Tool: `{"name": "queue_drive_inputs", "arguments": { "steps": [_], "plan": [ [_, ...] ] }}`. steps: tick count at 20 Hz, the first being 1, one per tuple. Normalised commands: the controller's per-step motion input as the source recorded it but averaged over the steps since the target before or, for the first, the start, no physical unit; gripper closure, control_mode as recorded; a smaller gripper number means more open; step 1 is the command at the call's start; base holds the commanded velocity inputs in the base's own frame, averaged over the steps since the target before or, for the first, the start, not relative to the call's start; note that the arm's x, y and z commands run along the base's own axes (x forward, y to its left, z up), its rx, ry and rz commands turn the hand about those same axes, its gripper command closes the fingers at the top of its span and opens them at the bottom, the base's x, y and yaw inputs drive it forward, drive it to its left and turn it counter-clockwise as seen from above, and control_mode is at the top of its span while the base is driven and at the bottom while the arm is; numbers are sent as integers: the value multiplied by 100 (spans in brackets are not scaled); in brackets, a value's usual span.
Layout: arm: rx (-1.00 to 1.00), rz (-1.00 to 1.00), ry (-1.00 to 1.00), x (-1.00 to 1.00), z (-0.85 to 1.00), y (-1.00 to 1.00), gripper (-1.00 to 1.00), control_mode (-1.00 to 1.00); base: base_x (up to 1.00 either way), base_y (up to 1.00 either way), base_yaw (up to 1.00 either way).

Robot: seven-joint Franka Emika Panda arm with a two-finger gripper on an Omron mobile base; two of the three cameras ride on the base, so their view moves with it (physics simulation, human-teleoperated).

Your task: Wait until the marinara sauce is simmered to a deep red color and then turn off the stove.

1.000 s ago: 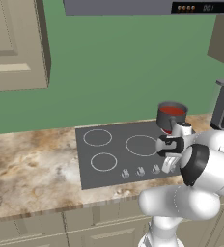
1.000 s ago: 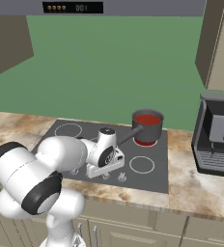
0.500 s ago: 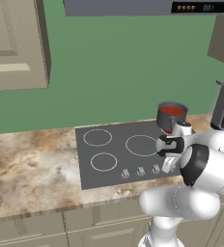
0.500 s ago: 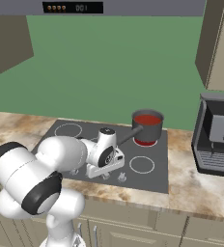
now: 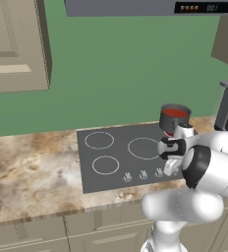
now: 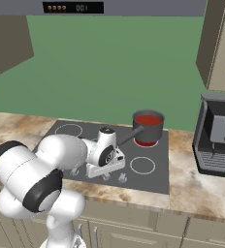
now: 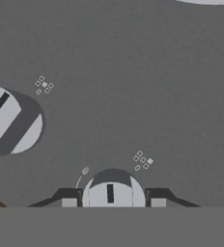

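Observation:
The marinara sauce (image 5: 175, 112) shows as a red round surface in a small dark grey pot (image 6: 148, 128) on the back right burner of the stove (image 5: 111, 150). The pot's handle points toward my arm. My gripper (image 7: 112, 195) is down at the row of silver knobs along the stove's front edge. It is shut on one knob (image 7: 112, 192), whose dark mark stands straight up in the hand view, and a dark fingertip (image 7: 68, 198) shows on each side of it. From the right base view, the hand (image 6: 104, 160) partly hides that knob.
A neighbouring knob (image 7: 7, 120) lies to the left in the hand view. More knobs (image 5: 143, 174) run along the stove's front. A black coffee machine (image 6: 218, 138) stands on the brown stone counter (image 5: 32, 172) right of the stove. Wall cabinets and a hood hang above.

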Motion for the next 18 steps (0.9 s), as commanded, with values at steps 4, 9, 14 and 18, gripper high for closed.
{"name": "queue_drive_inputs", "arguments": {
  "steps": [4, 9, 14, 18],
  "plan": [
    [-1, -14, 9, 0, 0, 0, 100, -100, 0, 0, 0],
    [0, -15, 6, 0, 0, 0, 100, -100, 0, 0, 0],
    [0, -14, 3, 0, 0, 0, 100, -100, 0, 0, 0],
    [0, -14, 4, 0, 0, 0, 100, -100, 0, 0, 0]
  ]
}}
